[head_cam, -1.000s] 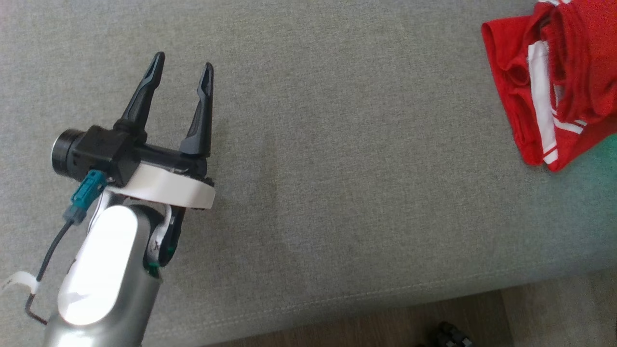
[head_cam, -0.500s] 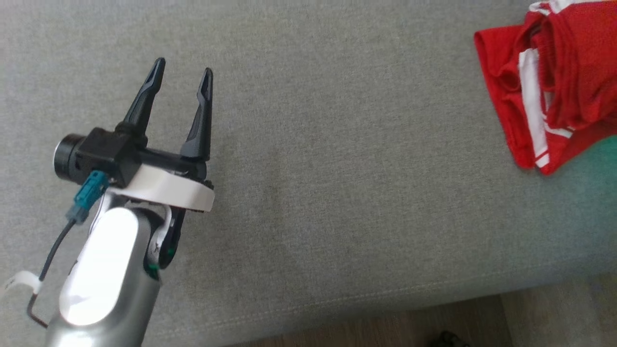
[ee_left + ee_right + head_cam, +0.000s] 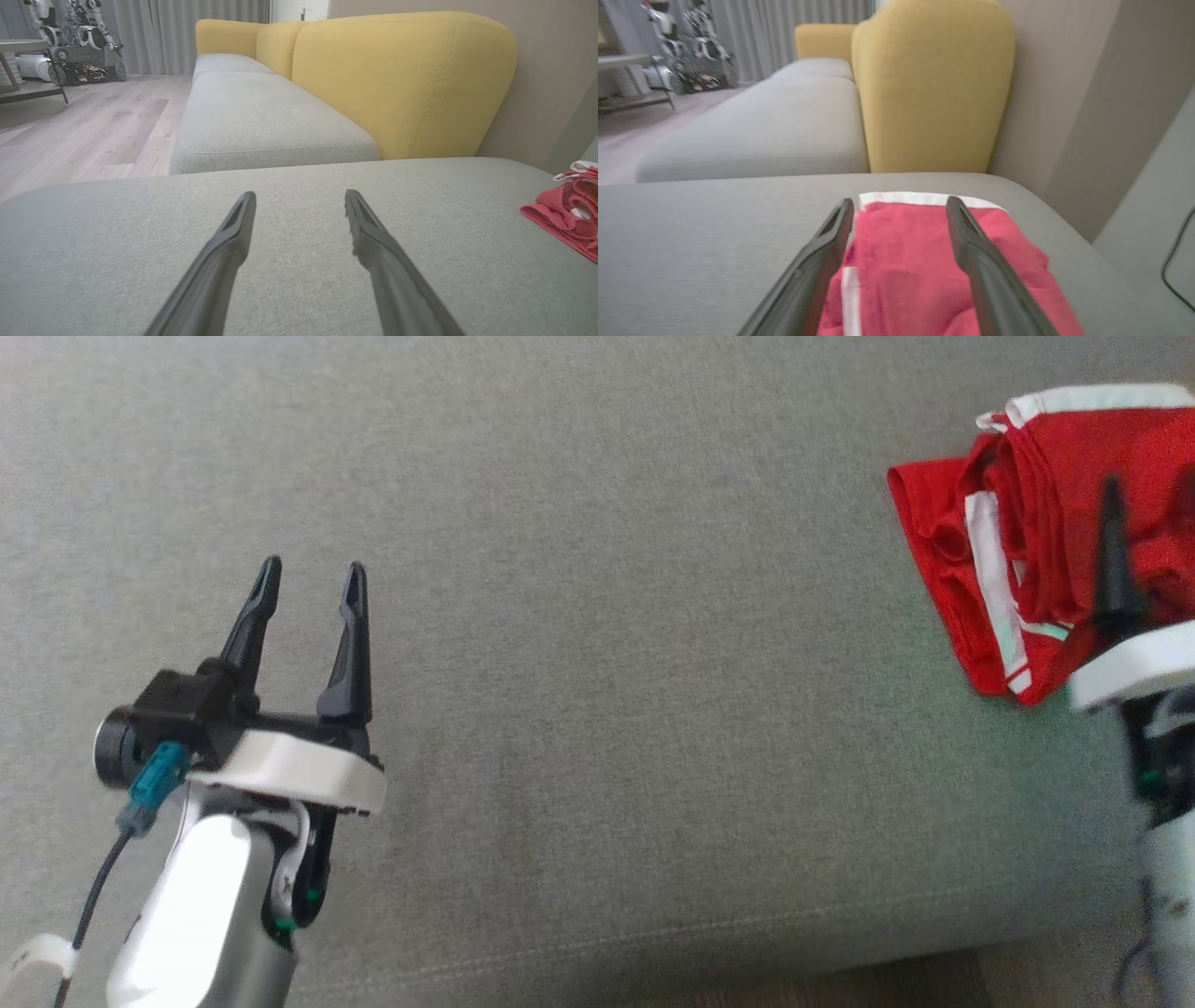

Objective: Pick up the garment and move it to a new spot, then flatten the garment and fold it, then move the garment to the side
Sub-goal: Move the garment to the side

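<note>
We see the right hand [image 3: 900,205], just opened wide and empty, above the loosely folded red garment [image 3: 1055,457] lying at the right end of the grey sofa seat [image 3: 653,663], the left hand [image 3: 313,574] wide and idle well apart: we judge the final placement complete.

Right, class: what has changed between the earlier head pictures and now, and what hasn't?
The head camera has shifted, so the whole scene slides. The right gripper has come into view, open, its fingers over the red garment, holding nothing. The left gripper stays open and empty over the grey cushion; the garment lies bunched as before.
</note>
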Robot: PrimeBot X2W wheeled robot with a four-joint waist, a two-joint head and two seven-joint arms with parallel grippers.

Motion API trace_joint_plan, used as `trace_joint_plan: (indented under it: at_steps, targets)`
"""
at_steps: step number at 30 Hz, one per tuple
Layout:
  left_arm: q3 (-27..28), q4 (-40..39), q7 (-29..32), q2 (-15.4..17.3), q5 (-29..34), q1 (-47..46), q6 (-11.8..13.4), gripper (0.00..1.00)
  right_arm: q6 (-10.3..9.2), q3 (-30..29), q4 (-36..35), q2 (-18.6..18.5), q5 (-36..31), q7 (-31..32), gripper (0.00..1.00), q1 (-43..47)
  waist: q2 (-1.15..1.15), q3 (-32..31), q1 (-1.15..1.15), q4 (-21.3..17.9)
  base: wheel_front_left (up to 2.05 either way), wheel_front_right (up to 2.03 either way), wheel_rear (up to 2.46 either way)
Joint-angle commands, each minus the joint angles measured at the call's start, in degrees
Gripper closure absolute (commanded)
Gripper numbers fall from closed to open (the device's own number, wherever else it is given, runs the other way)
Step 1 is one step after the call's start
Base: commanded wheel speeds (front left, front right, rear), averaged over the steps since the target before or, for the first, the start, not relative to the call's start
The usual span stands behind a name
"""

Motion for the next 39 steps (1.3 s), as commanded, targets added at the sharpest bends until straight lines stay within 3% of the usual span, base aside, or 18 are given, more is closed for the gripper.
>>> trace_joint_plan:
  at_steps: [1, 7, 12, 26, 39]
  targets:
    - [2.56, -1.39, -0.47, 1.63, -0.18, -0.55, 0.26, 0.00, 0.36, 0.70, -3.48, 0.42, -0.56, -0.18, 0.00, 0.43, 0.00, -1.22, 0.00, 0.94, 0.00, 0.00, 0.00]
    - [3.34, -0.56, -0.88, 1.65, -0.73, 1.13, 0.39, 0.00, 0.36, 2.88, -13.22, 7.89, -3.53, 0.82, 0.00, 6.17, 0.00, -3.84, 0.00, 3.27, 0.00, 0.00, 0.00]
    - [3.39, 0.06, -1.06, 1.68, -0.95, 2.74, -0.01, 0.00, 0.36, 5.82, -16.68, 10.93, -4.85, 1.07, 0.00, 9.34, 0.00, -6.19, 0.00, 5.01, 0.00, 0.00, 0.00]
    - [2.56, -0.61, -1.23, 2.48, -0.15, 9.82, -0.14, 0.00, 0.36, 5.12, -20.44, 13.23, -6.35, 3.23, 0.00, 19.96, 0.00, -13.08, 0.00, 6.54, 0.00, 0.00, 0.00]
    - [1.75, -1.73, -0.57, 3.25, -0.51, 12.78, 0.18, 0.00, 0.36, 4.70, -22.07, 13.72, -6.20, 4.42, 0.00, 24.18, 0.00, -16.38, 0.00, 7.10, 0.00, 0.00, 0.00]
